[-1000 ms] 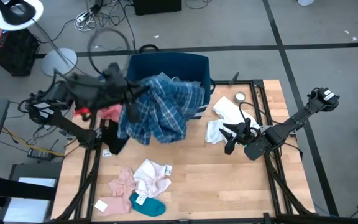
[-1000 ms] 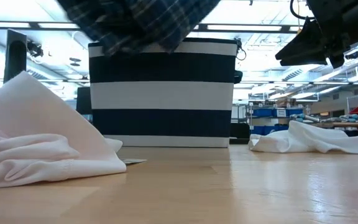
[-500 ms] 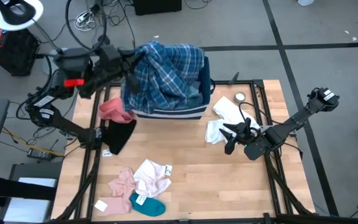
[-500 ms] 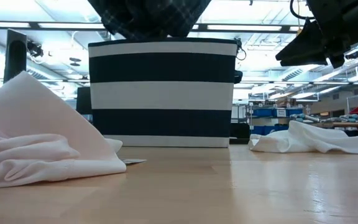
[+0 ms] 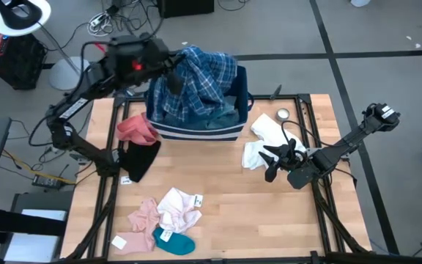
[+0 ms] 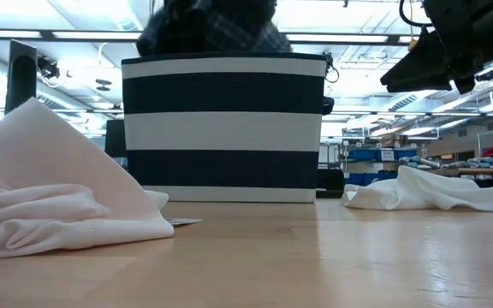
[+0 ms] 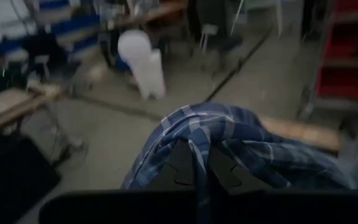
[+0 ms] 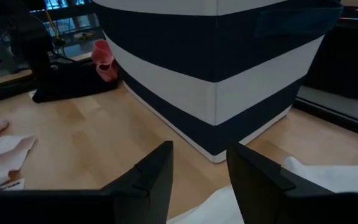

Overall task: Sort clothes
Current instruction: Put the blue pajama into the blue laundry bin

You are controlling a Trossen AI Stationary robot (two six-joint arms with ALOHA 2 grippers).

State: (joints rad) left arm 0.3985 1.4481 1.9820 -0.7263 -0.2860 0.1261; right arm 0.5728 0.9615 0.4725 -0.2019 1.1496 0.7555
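Grey floor with dark seams and loose cables surrounds a light wooden table [image 5: 269,213], at whose far edge stands a dark blue fabric bin with white stripes [image 5: 204,132]. Over that bin the left gripper [image 5: 173,73] is clamped tight on the blue plaid shirt [image 5: 200,84], which drapes into the bin's mouth and over its rim; in the left wrist view the same plaid cloth [image 7: 229,146] is bunched over and between the dark fingers [image 7: 182,165], and in the low view a dark fold of it [image 6: 212,26] shows above the bin's top edge. Just beside the bin on the robot's left lie a coral-red piece [image 5: 136,129] and, touching it on the near side, a black garment [image 5: 139,158]. Near the front of the table sit a pale pink piece [image 5: 143,214], a white piece [image 5: 180,208] overlapping it, and a teal sock [image 5: 174,242] just beside both. On the robot's right, another white garment [image 5: 266,139] lies close to a small round metal tin [image 5: 283,114]. The right gripper [image 5: 271,163] hangs above the table near that white garment with its jaws standing partly open and nothing between them; its wrist view looks past the two spread fingers [image 8: 154,174] toward the striped bin's corner [image 8: 216,93], with white cloth [image 8: 328,177] below
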